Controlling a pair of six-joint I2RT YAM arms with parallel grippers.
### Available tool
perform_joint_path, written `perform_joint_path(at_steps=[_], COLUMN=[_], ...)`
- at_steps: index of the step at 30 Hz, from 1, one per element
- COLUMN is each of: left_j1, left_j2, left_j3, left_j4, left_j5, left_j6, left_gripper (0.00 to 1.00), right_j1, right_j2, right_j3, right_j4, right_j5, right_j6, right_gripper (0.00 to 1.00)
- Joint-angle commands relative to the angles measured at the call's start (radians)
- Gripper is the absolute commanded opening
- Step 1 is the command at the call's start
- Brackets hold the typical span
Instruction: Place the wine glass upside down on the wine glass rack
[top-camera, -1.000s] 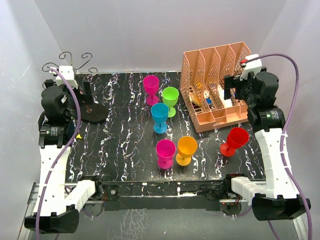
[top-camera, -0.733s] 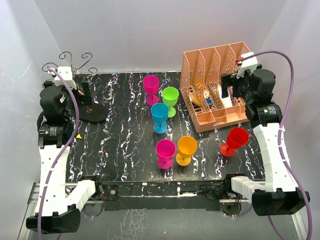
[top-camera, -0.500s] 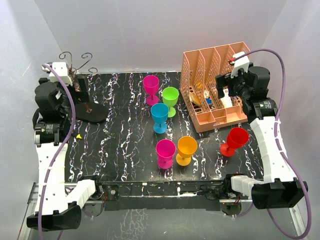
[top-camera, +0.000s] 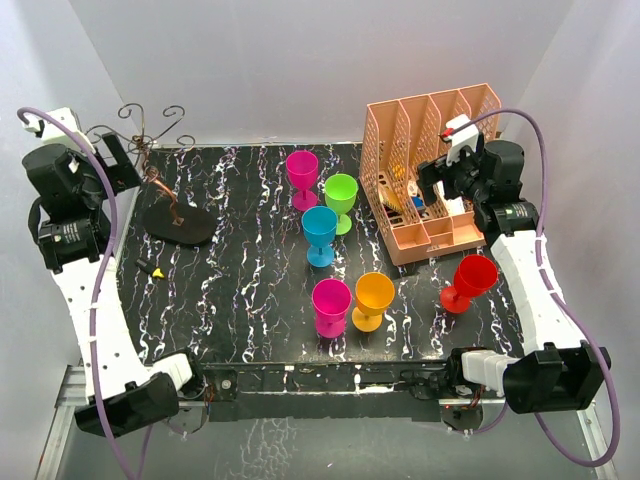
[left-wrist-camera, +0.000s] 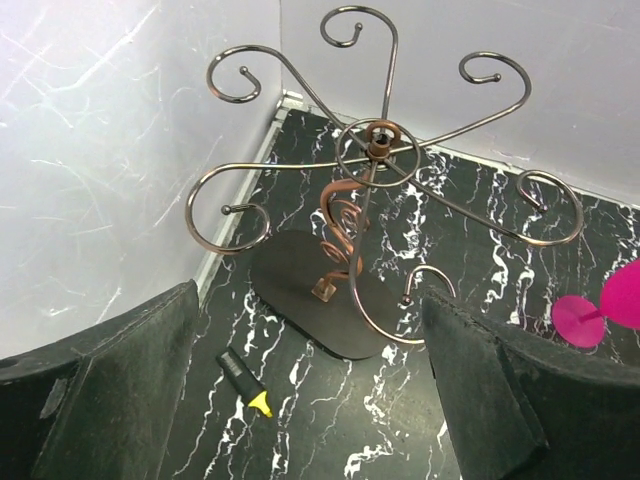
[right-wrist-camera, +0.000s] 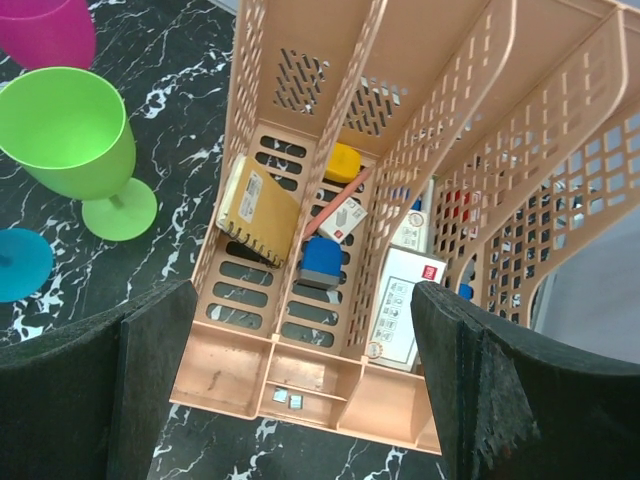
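The wine glass rack (top-camera: 176, 222) stands at the far left corner of the table (top-camera: 240, 330), with its dark base flat on the black marbled top. Its curled wire arms spread out from the top of the post. The left gripper (top-camera: 113, 165) hangs just left of these wire arms, at about their height, and we see no contact with them. In the left wrist view its two fingers (left-wrist-camera: 120, 380) stand wide apart with nothing between them, and the rack (left-wrist-camera: 370, 150) shows in the gap, farther away. A small yellow and black marker (left-wrist-camera: 245, 385) lies on the table near the base.

Six wine glasses stand upright, none in a gripper. The far pink glass (top-camera: 302, 175), the green glass (top-camera: 341, 198) and the blue glass (top-camera: 320, 232) are in the middle. The near pink glass (top-camera: 331, 305) and the orange glass (top-camera: 373, 298) are nearer. The red glass (top-camera: 470, 280) is at the right. All are well apart from the rack.

The right gripper (top-camera: 440, 183) is also wide open and empty, above the peach organizer (right-wrist-camera: 300, 380) at the far right.
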Motion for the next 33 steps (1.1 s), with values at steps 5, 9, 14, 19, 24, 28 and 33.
perform_joint_path(at_steps=[5,9,14,19,24,28,33], left_j1=[0.014,0.010,-0.056,-0.157,-0.191,-0.207,-0.220], left_j2=[0.086,0.164,0.248,0.274,0.275,0.275,0.275], left_j3=[0.135,0.208,0.264,0.240,0.203,0.180,0.147], left_j4=[-0.116,-0.190,-0.264,-0.253,-0.224,-0.211,-0.191], left_j5=[0.119,0.151,0.105,-0.009,-0.102,-0.123,-0.159], left_j6=[-0.018,-0.012,0.020,0.056,0.062,0.067,0.080], left_gripper=[0.89,0.88,0.90,0.92,0.90,0.83,0.75], right_j1=[0.043,0.055,0.066,0.069,0.069,0.069,0.069], right_j2=[0.004,0.009,0.014,0.019,0.022,0.026,0.033], right_j3=[-0.018,-0.029,-0.040,-0.052,-0.061,-0.068,-0.077], right_j4=[0.079,0.080,0.082,0.087,0.089,0.094,0.097], right_j5=[-0.034,-0.029,-0.026,-0.029,-0.026,-0.029,-0.032], right_j6=[0.011,0.008,0.005,0.006,0.006,0.006,0.007], right_gripper=[0.98,0.98,0.98,0.98,0.98,0.98,0.98])
